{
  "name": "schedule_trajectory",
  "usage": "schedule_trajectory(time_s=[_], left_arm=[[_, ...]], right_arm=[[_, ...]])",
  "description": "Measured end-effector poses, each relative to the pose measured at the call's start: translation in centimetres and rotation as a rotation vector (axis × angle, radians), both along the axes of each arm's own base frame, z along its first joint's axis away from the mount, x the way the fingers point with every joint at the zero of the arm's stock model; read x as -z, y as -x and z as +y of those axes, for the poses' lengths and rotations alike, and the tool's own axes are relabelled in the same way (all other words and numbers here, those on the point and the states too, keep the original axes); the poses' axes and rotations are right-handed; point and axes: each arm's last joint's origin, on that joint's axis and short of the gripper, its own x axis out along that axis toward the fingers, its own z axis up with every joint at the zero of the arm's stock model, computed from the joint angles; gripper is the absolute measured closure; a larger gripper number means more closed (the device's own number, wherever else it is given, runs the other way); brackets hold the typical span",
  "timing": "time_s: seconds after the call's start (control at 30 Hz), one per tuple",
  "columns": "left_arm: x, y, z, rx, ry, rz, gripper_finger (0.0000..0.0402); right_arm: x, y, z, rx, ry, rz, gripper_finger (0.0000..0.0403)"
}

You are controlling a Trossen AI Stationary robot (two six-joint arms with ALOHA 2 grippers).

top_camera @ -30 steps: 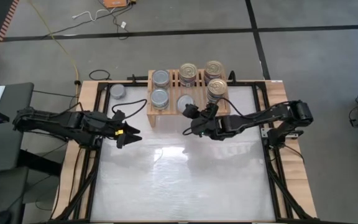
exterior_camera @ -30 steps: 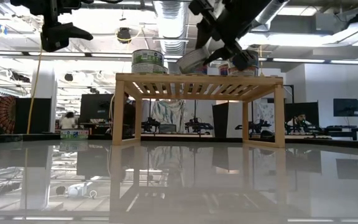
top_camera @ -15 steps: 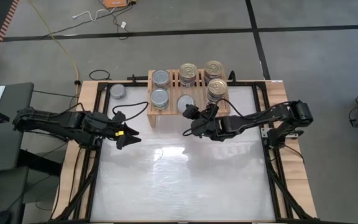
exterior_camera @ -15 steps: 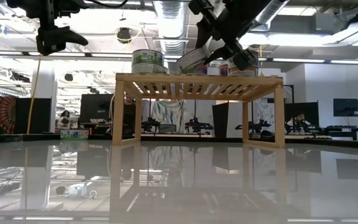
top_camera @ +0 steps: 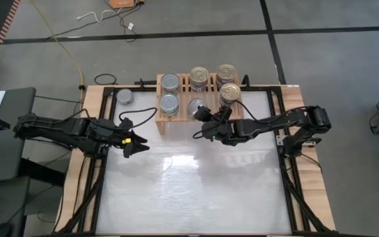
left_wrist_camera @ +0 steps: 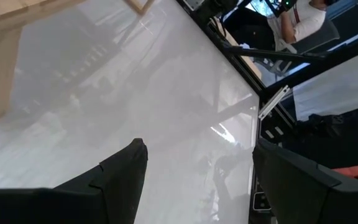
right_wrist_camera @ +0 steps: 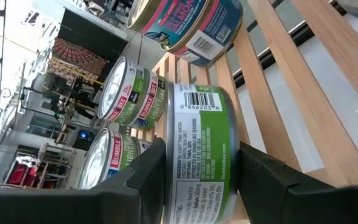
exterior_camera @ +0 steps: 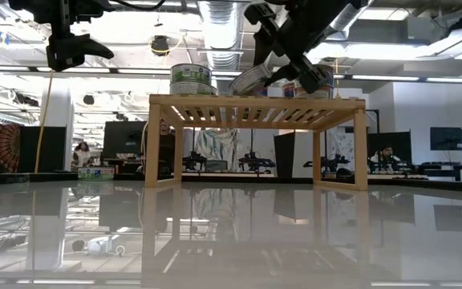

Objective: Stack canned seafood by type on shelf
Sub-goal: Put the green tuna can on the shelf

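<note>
Seven tins show from above. Six are on the shelf (top_camera: pixel 196 94): two silver-topped ones (top_camera: pixel 169 83) on its left part, one behind the other; two stacks with gold pull-ring tops (top_camera: pixel 199 76) at the middle back and right back; a gold-topped one at the right front; and a green-labelled can (top_camera: pixel 196 106) at the front middle. The seventh, a lone silver tin (top_camera: pixel 124 97), sits off the shelf on the desk (top_camera: pixel 189 191), just beside the shelf's left leg.

The right gripper (top_camera: pixel 206 125) reaches over the shelf's front edge, and its fingers (right_wrist_camera: pixel 142 180) are clamped on the green-labelled can (right_wrist_camera: pixel 194 149), one on either side of its wall (barcode facing the wrist camera). The can is tilted, its lower edge at the slats. In the low view it leans above the shelf top (exterior_camera: pixel 255 103), next to a green-labelled tin (exterior_camera: pixel 192 79) standing flat.

The left gripper (top_camera: pixel 137 143) hangs over the desk left of the shelf, well apart from every tin, its fingers (left_wrist_camera: pixel 120 171) spread wide with nothing between them.
</note>
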Motion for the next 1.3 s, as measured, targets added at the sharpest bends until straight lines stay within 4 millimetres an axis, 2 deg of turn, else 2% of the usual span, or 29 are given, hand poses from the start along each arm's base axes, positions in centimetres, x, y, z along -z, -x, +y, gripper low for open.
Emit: schedule_trajectory(time_s=[0.8, 1.3], left_arm=[[0.1, 0.0, 0.0, 0.005, -0.013, 0.006, 0.0120], [0.1, 0.0, 0.0, 0.005, 0.003, 0.007, 0.0120]], right_arm=[[-0.2, 0.0, -2.3, 0.071, 0.004, -0.020, 0.0200], [-0.6, -0.1, -2.3, 0.078, 0.076, 0.017, 0.0126]])
